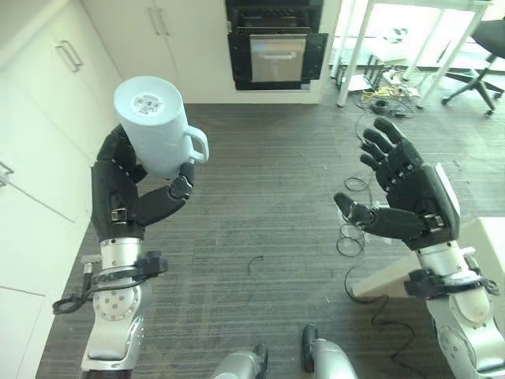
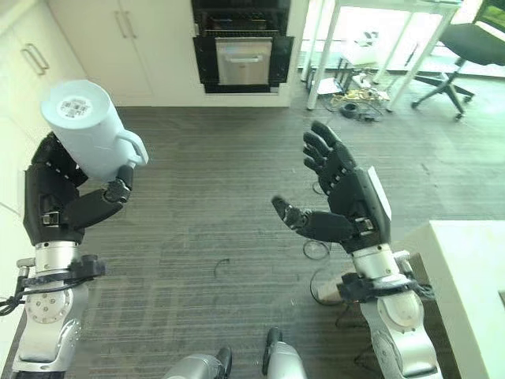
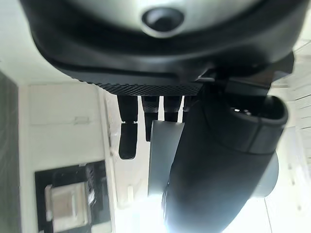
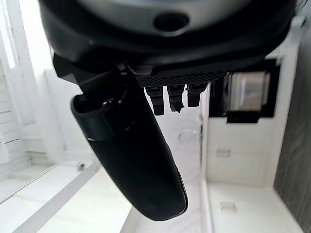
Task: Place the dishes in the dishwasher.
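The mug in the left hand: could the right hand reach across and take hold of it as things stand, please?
Probably yes. The right hand is open and empty, with only bare floor showing between it and the mug. The handle points towards it, although the left hand grips the mug's body.

Dark grey carpet floor [image 1: 260,197], white cabinets [image 1: 47,87] down one side, black built-in oven [image 1: 276,47] ahead, white-legged table [image 1: 410,31] and office chair [image 1: 481,71] in bright light.
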You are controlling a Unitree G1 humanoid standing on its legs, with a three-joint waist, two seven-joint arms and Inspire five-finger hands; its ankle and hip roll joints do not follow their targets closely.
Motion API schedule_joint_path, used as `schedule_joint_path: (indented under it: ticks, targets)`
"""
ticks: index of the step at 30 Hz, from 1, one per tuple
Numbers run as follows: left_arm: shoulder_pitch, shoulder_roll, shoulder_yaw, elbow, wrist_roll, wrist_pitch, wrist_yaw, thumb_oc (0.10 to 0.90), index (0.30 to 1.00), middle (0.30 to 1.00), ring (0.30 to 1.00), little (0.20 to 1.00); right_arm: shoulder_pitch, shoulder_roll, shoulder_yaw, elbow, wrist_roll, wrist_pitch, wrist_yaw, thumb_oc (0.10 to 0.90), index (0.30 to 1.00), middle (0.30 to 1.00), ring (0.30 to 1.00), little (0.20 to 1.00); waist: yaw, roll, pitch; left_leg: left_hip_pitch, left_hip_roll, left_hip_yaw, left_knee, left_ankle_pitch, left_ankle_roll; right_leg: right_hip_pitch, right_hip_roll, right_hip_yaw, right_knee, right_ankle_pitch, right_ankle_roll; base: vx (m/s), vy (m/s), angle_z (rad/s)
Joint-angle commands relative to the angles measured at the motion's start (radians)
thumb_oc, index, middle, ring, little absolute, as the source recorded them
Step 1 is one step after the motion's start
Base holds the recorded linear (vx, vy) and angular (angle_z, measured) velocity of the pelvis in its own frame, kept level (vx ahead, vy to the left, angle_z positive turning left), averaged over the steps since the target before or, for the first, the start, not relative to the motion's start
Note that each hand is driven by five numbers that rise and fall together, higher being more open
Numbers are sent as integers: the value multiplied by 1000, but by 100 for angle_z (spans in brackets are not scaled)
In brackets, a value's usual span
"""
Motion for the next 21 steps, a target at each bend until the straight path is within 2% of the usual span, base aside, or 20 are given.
schedule_joint_path:
  ticks: [1, 2, 4, 5, 7, 11, 12, 15, 21]
  targets:
    - [-60, 71, 65, -139, -3, -117, 31, 400, 300, 300, 300, 300, -60, -16, -58, -89, 79, -80, 8, 800, 900, 900, 900, 900, -18, -31, -68, -78, 113, 52, 0, 15, -58, 97, -27, -18, -10, -115, 77, 10, -208, 27]
    - [-63, 68, 57, -137, -8, -125, 26, 400, 300, 300, 300, 300, -65, -22, -62, -85, 72, -88, -2, 800, 900, 900, 900, 900, -23, -29, -56, -83, 143, 109, 0, 33, -71, 104, -34, -41, -10, -113, 75, -37, -182, 30]
    - [-89, 63, 32, -122, -17, -144, 14, 400, 300, 300, 300, 300, -77, -20, -71, -75, 50, -103, -19, 800, 900, 900, 900, 900, -41, -22, -42, -96, 201, 183, 0, 57, -94, 112, -47, -86, -10, -110, 76, -87, -77, 72]
    - [-104, 65, 22, -106, -19, -155, 21, 400, 300, 300, 300, 300, -84, -18, -74, -67, 46, -111, -18, 800, 900, 900, 900, 900, -48, -18, -39, -100, 212, 184, 0, 55, -102, 120, -50, -102, -10, -118, 77, -88, -1, 128]
    - [-107, 58, 22, -92, -24, -165, 39, 400, 300, 300, 300, 300, -93, -15, -80, -61, 58, -110, -7, 800, 900, 900, 900, 900, -60, -5, -49, -102, 203, 164, 0, 42, -98, 117, -53, -105, -10, -122, 76, -51, 84, 89]
    - [-101, 40, 18, -93, -1, -157, 30, 400, 300, 300, 300, 300, -80, 2, -72, -71, 45, -111, 12, 800, 900, 900, 900, 900, -72, 5, -85, -89, 187, 144, 0, 13, -95, 112, -57, -97, -10, -132, 77, 24, 72, 0]
    - [-47, 44, -31, -88, 23, -172, -91, 400, 300, 300, 300, 300, -16, 26, -54, -39, 38, -90, 28, 800, 900, 900, 900, 900, -90, -29, -90, -53, 63, 226, 0, -52, 13, 83, -34, -31, -10, -111, 85, 45, 26, -14]
    - [-55, 44, -34, -73, 12, -178, -76, 400, 300, 300, 300, 300, -11, 41, -34, -34, -12, -111, 60, 800, 900, 900, 900, 900, -98, -31, -98, -47, 57, 215, 0, -75, 20, 70, -23, -23, -10, -112, 85, -15, -37, -11]
    - [-66, 29, -47, -59, 4, -182, -61, 400, 300, 300, 300, 300, -29, 40, -23, -38, -2, -107, 55, 800, 900, 900, 900, 900, -99, -30, -127, -47, 75, 215, 0, -79, 9, 65, -1, -20, -10, -123, 74, -19, -112, -15]
